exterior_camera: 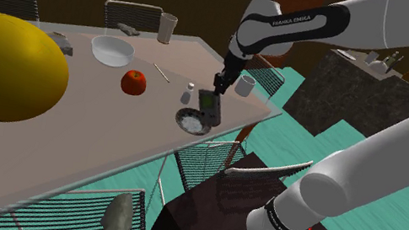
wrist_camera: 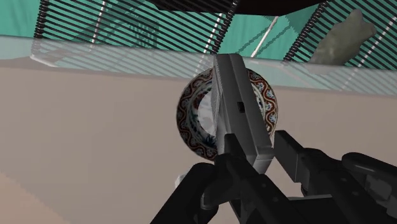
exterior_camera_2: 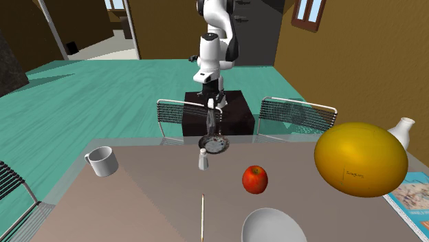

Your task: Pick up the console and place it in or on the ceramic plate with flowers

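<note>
Black two-finger gripper (exterior_camera: 222,81) clamped on the top end of a flat grey slab-shaped console (exterior_camera: 210,107). It hangs upright over the small round flower-patterned ceramic plate (exterior_camera: 190,121), near the table edge by the stand. Judged: aligned there for lowering.

The shoulder camera stood beside the stand (exterior_camera: 204,208), looking down across the worktop (exterior_camera: 104,144). The second exterior camera faced the arm (exterior_camera_2: 208,51) from the worktop's opposite side. The wrist camera looked closely down onto the patterned plate (wrist_camera: 189,121), which all three views shared.
</note>
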